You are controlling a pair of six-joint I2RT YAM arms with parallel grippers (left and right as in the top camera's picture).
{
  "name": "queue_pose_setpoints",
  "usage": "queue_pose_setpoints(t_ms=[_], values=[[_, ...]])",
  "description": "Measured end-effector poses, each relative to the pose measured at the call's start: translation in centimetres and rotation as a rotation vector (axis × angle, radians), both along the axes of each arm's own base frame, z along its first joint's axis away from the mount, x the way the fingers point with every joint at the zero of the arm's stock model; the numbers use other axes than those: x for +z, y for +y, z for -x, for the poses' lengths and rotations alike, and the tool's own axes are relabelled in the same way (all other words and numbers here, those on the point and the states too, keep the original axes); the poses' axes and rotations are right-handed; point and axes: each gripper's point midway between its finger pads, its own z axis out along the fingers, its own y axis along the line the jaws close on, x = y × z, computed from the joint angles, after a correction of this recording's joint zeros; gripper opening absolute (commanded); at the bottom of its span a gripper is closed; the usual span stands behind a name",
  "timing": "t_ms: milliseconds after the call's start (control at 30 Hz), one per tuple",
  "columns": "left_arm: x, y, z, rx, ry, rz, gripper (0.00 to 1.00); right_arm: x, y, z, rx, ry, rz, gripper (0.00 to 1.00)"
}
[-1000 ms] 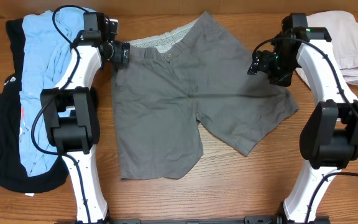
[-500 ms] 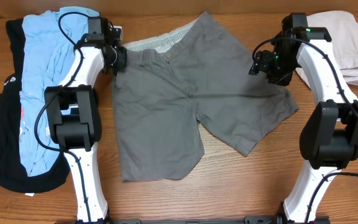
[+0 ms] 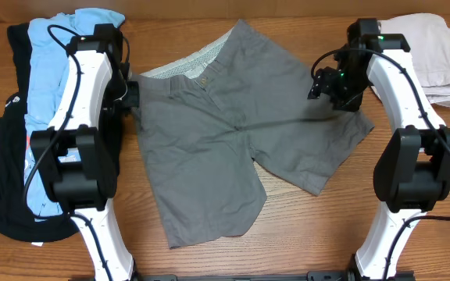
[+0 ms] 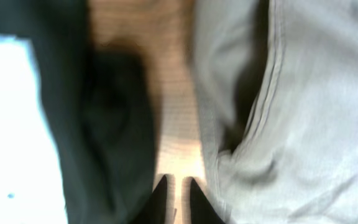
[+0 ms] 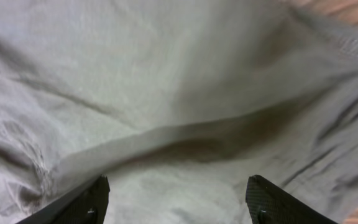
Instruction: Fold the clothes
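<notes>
Showing left tool (image 4: pixel 178 202) tips only (blurred), shorts (image 4: pixel 303 112) cropped

A pale beige folded cloth (image 3: pixel 440 55) lies at the far right corner of the brown wooden worktop (image 3: pixel 303 234), its layered folds towards the right edge. The wood grain runs side to side.

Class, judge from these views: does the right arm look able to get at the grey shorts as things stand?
Probably yes. The right gripper hangs over the grey shorts with its fingers spread wide, and its wrist view shows only cloth below, nothing in between.
</notes>
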Motion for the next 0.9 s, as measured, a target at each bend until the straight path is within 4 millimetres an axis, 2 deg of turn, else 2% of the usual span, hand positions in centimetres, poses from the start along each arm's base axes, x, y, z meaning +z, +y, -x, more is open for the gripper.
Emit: queue_pose_setpoints(t_ms=[67, 100, 200, 267, 367, 433, 567, 733, 900], values=[[0.8, 0.3, 0.9, -0.001, 0.022, -0.022, 0.75, -0.1, 0.4, 0.8, -0.005, 0.033, 0.01, 0.79], [1.0, 0.6, 1.1, 0.005, 0.025, -0.035, 0.82, -0.1, 0.4, 1.0, -0.013, 0.047, 0.017, 0.79], [1.1, 0.9, 1.0, 0.002, 0.021, -0.054, 0.93, -0.6, 0.3, 2.1, -0.057, 0.099, 0.046, 0.79], [1.0, 0.5, 0.5, -0.007, 0.0, -0.028, 0.97, -1.6, 0.1, 3.2, -0.081, 0.146, 0.056, 0.79], [1.1, -0.9, -0.2, -0.04, -0.027, 0.051, 1.0, -4.0, 0.3, 6.1, -0.102, 0.254, 0.076, 0.79], [1.7, -1.7, -0.9, -0.065, -0.056, 0.099, 1.0, -5.1, 0.8, 7.3, -0.096, 0.291, 0.086, 0.79], [5.1, -4.0, -3.8, -0.143, -0.191, 0.202, 1.0, -7.2, 2.6, 9.6, -0.081, 0.343, 0.136, 0.79], [8.0, -6.2, -5.8, -0.22, -0.3, 0.248, 1.0, -8.7, 2.6, 9.8, -0.116, 0.33, 0.172, 0.78], [8.6, -7.5, -6.7, -0.254, -0.342, 0.267, 1.0, -9.0, 2.2, 8.9, -0.163, 0.263, 0.185, 0.75]])
